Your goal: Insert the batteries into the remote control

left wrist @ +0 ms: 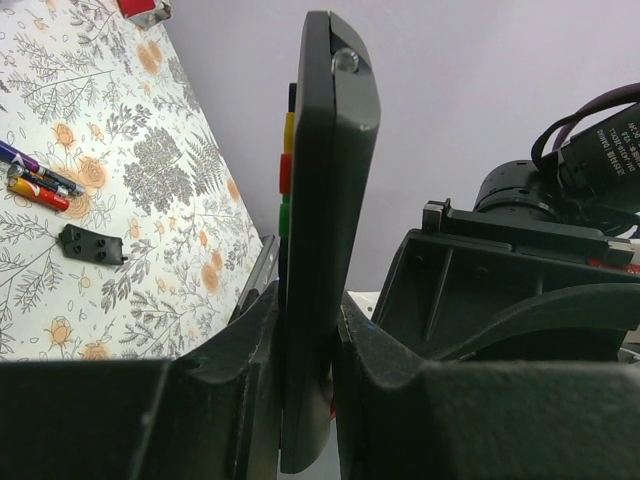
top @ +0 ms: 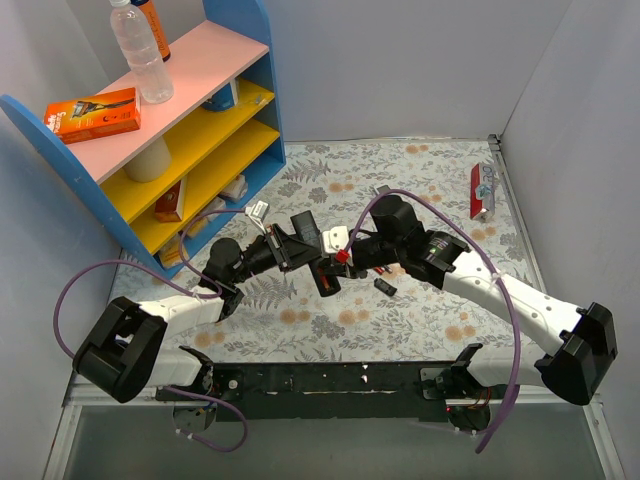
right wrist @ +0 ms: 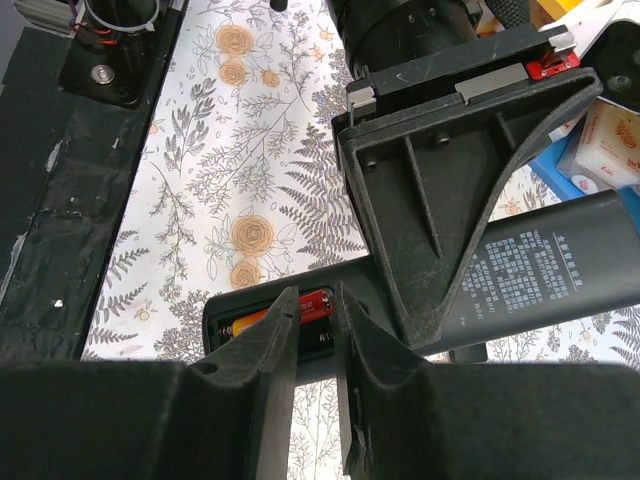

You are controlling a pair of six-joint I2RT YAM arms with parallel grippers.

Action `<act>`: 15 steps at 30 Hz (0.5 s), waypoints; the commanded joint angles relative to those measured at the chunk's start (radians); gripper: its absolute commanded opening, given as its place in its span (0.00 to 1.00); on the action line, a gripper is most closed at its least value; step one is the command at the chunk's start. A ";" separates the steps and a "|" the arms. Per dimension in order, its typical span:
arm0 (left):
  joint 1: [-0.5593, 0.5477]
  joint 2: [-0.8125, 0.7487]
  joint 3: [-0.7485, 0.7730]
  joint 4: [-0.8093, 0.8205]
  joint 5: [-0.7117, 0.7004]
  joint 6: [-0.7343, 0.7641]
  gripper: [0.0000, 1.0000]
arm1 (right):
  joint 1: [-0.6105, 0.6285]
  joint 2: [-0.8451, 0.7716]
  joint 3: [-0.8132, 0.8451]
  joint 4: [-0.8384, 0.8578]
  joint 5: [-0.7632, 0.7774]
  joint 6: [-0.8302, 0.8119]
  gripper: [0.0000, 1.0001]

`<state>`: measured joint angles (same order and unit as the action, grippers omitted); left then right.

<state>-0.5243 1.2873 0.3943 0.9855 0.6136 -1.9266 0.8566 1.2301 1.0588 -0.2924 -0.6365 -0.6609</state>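
Note:
My left gripper (left wrist: 305, 300) is shut on the long black remote control (left wrist: 320, 200) and holds it edge-on above the cloth, coloured buttons on its left face. In the right wrist view the remote (right wrist: 560, 280) shows its plain back with the battery compartment open, and one red-orange battery (right wrist: 250, 320) lies inside. My right gripper (right wrist: 316, 293) hovers right over that compartment, jaws a narrow gap apart with nothing between them. Loose red and purple batteries (left wrist: 35, 185) lie on the cloth. From above, both grippers (top: 300, 250) (top: 345, 258) meet at the remote (top: 325, 275).
The small black battery cover (left wrist: 92, 245) lies on the floral cloth (top: 420, 170), also seen from above (top: 385, 287). A blue, yellow and pink shelf (top: 190, 130) stands at the back left. A red packet (top: 482, 190) lies at the far right by the wall.

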 commanded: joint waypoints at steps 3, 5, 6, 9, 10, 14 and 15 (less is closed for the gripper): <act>0.015 -0.034 0.040 0.053 0.014 -0.034 0.00 | -0.005 0.008 0.018 -0.010 -0.029 -0.013 0.22; 0.021 -0.037 0.041 0.061 0.014 -0.051 0.00 | -0.004 0.008 0.012 -0.005 -0.037 -0.011 0.22; 0.023 -0.039 0.040 0.074 0.014 -0.057 0.00 | -0.005 0.008 0.007 -0.005 -0.041 -0.011 0.22; 0.029 -0.046 0.043 0.100 0.014 -0.080 0.00 | -0.005 0.008 -0.009 0.001 -0.049 -0.008 0.22; 0.032 -0.049 0.046 0.105 0.012 -0.086 0.00 | -0.005 0.008 -0.014 0.002 -0.051 -0.008 0.22; 0.035 -0.065 0.052 0.128 0.011 -0.103 0.00 | -0.005 0.011 -0.033 0.009 -0.057 -0.009 0.22; 0.037 -0.069 0.054 0.128 0.009 -0.106 0.00 | -0.005 0.014 -0.037 0.009 -0.055 -0.008 0.22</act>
<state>-0.4980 1.2827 0.3943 1.0103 0.6235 -1.9667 0.8520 1.2327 1.0508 -0.2592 -0.6762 -0.6632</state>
